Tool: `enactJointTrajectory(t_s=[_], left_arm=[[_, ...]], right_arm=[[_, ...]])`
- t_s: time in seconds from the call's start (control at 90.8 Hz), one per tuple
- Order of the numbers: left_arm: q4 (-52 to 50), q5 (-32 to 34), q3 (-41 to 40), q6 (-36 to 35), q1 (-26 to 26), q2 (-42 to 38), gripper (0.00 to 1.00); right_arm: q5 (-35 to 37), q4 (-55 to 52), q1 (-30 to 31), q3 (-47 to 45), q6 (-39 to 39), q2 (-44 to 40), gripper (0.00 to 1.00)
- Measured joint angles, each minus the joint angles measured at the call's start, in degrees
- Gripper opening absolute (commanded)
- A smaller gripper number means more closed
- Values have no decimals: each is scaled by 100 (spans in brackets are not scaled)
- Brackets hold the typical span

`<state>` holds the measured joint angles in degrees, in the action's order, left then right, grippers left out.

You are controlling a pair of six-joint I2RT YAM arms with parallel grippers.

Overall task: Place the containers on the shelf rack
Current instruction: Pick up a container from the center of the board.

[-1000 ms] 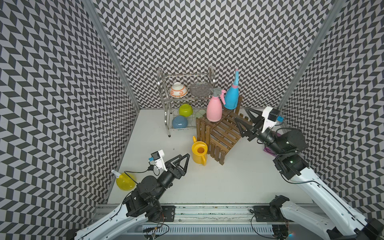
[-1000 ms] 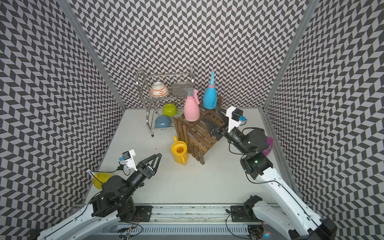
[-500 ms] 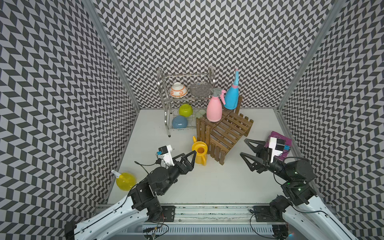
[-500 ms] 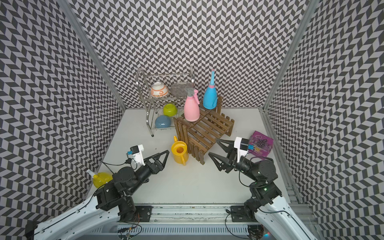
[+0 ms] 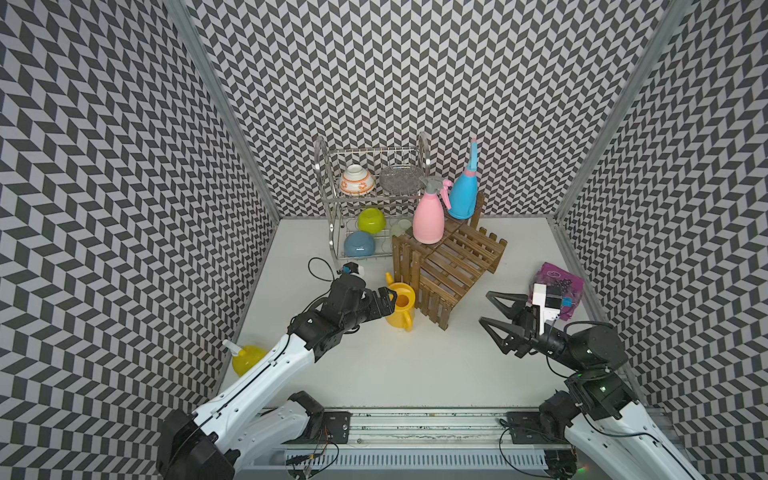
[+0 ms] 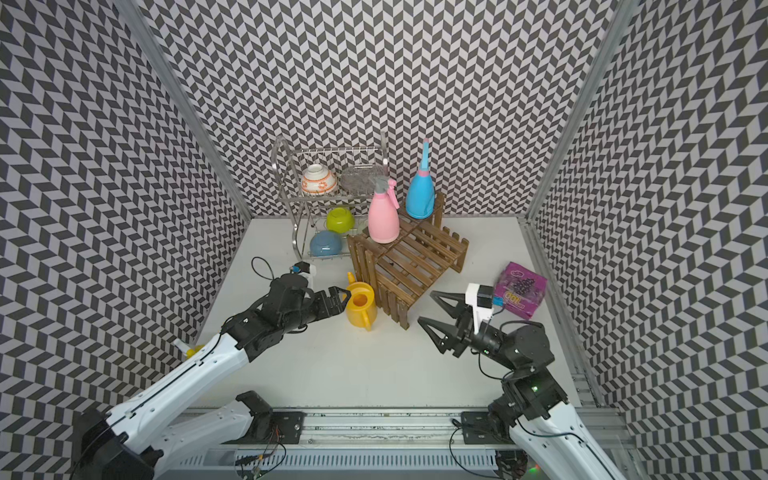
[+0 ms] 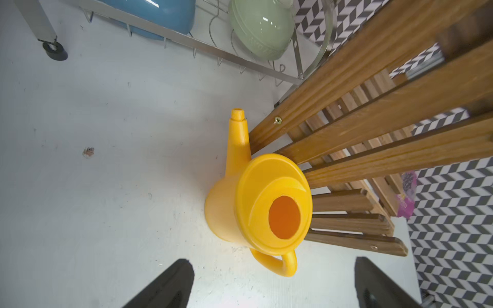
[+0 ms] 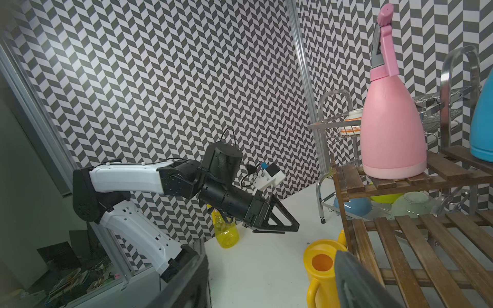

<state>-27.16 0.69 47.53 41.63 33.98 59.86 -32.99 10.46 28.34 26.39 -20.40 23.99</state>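
The opaque yellow watering can (image 5: 401, 307) (image 6: 361, 305) (image 7: 261, 202) (image 8: 320, 266) stands upright on the table against the front left corner of the brown shelf rack (image 5: 457, 266) (image 6: 415, 262) (image 7: 373, 106) (image 8: 426, 240). My left gripper (image 5: 390, 301) (image 6: 344, 300) (image 7: 272, 262) is open. It sits at the can's left side, its fingers beside the rim without touching it. The pink spray bottle (image 5: 428, 220) (image 6: 382, 220) (image 8: 392, 128) and the blue spray bottle (image 5: 463, 195) (image 6: 419, 195) stand on the rack's upper tiers. The translucent yellow bottle (image 5: 247, 359) (image 8: 226, 232) stands at the left wall, partly behind the left arm. My right gripper (image 5: 485, 308) (image 6: 426, 307) (image 8: 272, 256) hangs open and empty to the right of the rack.
A silver wire dish rack (image 5: 332, 199) holding bowls stands behind the shelf rack at the back. A purple package (image 5: 559, 286) lies by the right wall, just behind my right gripper. Patterned walls close in the table on three sides.
My left gripper has reached forward from the front left up to the watering can. My right arm has drawn back from the shelf rack to the front right, its gripper still open.
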Motion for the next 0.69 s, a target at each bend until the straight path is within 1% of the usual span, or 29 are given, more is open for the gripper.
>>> enactJointTrajectory(t_s=[0.099, 0.143, 0.187, 0.242, 0.286, 0.341, 0.375, 0.408, 0.43, 0.474, 0.496, 0.694], left_arm=[[-219, 11, 348, -203, -2, 457, 88], [-297, 31, 479, -286, -2, 647, 85], [-372, 61, 590, -337, -2, 839, 84], [-461, 116, 708, -391, -2, 1058, 79], [-507, 155, 772, -437, -4, 1217, 79], [-544, 212, 817, -479, -4, 1384, 76], [-575, 247, 835, -501, -4, 1471, 72], [-601, 275, 855, -525, -4, 1552, 71], [-605, 286, 861, -535, -7, 1602, 68], [-619, 304, 883, -588, -7, 1694, 67], [-619, 308, 892, -595, -7, 1744, 64], [-632, 214, 1060, -632, -4, 2133, 63]], right_arm=[[46, -42, 0, -15, 0, -61, 77], [63, -66, 0, -20, 0, -76, 77], [72, -94, 0, -26, 0, -83, 77], [92, -129, 0, -33, 0, -83, 77], [111, -151, 0, -33, 0, -83, 77], [131, -155, 0, -33, 0, -90, 77], [146, -164, 0, -33, 2, -103, 77], [153, -175, 0, -33, 4, -120, 77], [155, -175, 0, -33, 7, -129, 77], [168, -177, 0, -33, 22, -140, 77], [170, -184, 0, -33, 24, -146, 77], [199, -197, 0, -33, 72, -153, 77]])
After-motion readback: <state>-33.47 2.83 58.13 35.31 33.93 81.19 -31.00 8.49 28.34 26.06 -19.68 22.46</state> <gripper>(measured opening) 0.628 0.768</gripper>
